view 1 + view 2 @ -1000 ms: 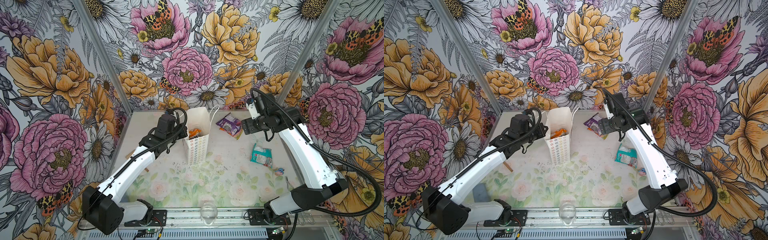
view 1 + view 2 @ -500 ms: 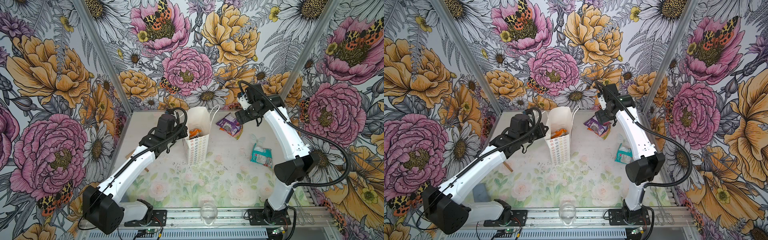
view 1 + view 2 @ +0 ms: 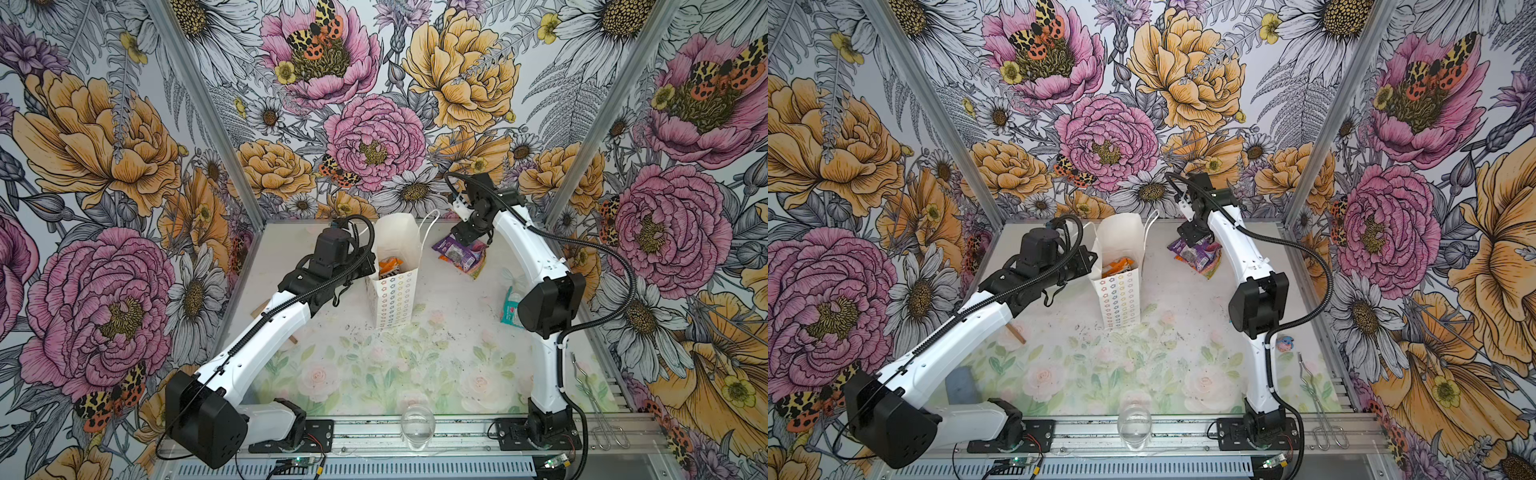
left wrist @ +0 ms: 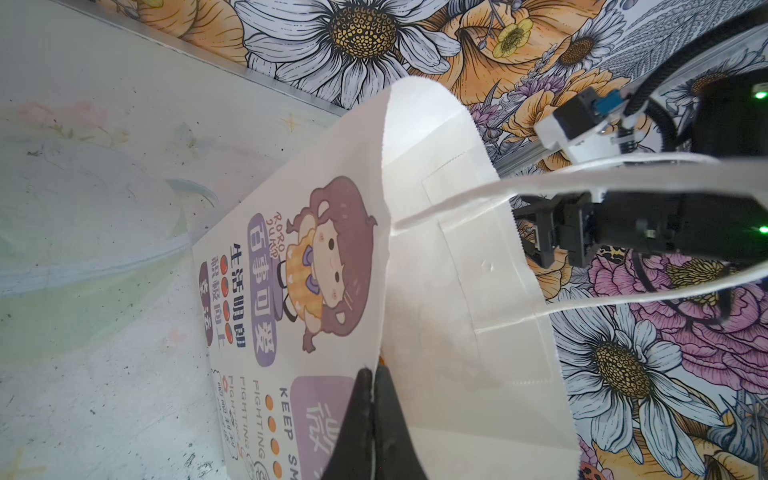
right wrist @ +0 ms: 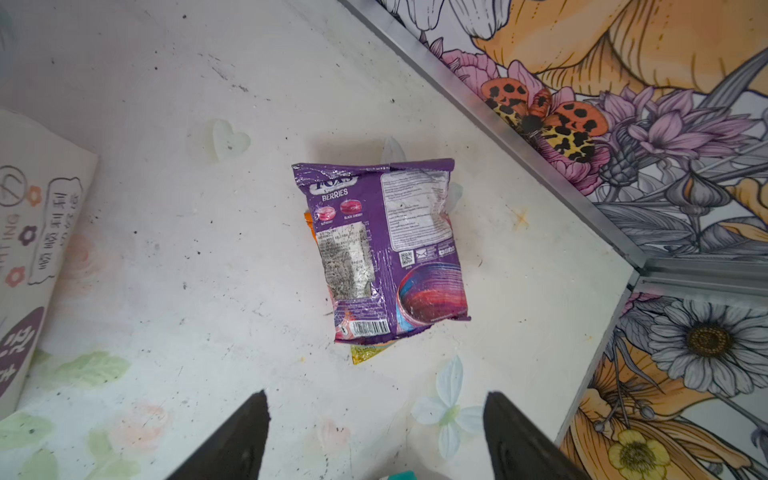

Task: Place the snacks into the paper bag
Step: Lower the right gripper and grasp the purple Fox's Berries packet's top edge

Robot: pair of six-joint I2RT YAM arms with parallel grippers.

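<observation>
Floral wallpaper (image 3: 374,141) all round, and a pale, scuffed table (image 3: 453,299) with faded roses printed on it. The purple packet (image 5: 382,249) is found lying flat on that table, upper right of centre in both top views, with a green-yellow packet (image 5: 365,354) peeking out from underneath.

It's seen straight ahead of the right gripper (image 5: 376,399), which hangs above it with nothing held and the jaws spread wide, a bit wider than the packet by the look of it. The packet is close to square, so a long axis is hard to call. Its narrower span seems roughly lined up with the gap between the jaws.

Left of it in a top view, the paper bag (image 3: 395,291) is stood upright with an orange-and-white packet (image 3: 388,266) already inside. Its rim is pinched by the left gripper (image 4: 372,372), clamped tight on the paper wall, so the mouth is held open. A teal packet (image 3: 510,305) is spotted towards the right edge, partly hidden by the right arm (image 3: 548,299).

That arm is clearly the nearer one, so a straight drop onto the purple packet is probably what's called for. The one underneath could get grabbed too.
</observation>
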